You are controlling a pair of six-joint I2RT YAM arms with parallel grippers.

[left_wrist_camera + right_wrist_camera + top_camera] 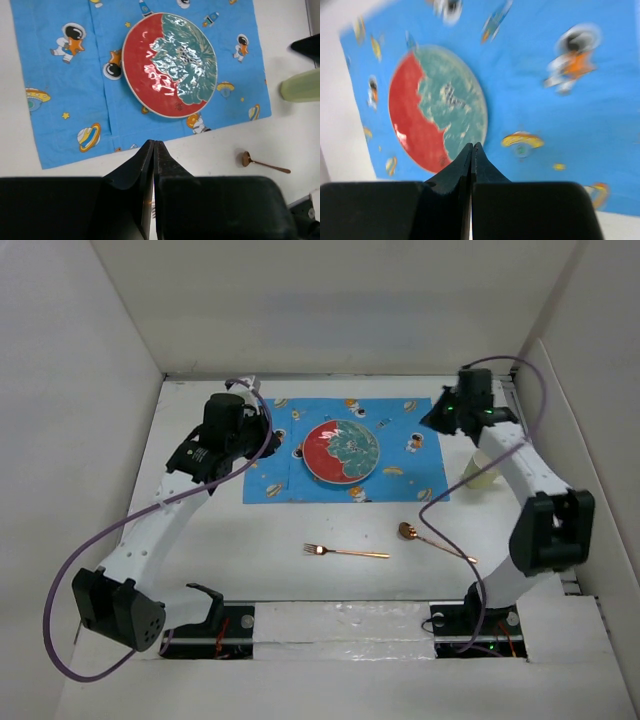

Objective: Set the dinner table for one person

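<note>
The white dinner table [250,570] carries a blue cartoon placemat [285,475] at the middle back, with a round red and green plate [342,451] on it. A copper fork [345,552] and a copper spoon [430,540] lie on the bare table in front of the mat. A pale green cup [485,468] stands right of the mat, partly under the right arm. My left gripper [262,432] is shut and empty, held high over the mat's left side. My right gripper [435,418] is shut and empty, above the mat's back right corner.
White walls close the table on the left, back and right. In the left wrist view the plate [170,65], cup [302,85] and spoon [262,162] show below. The blurred right wrist view shows the plate [437,107] on the mat [580,125].
</note>
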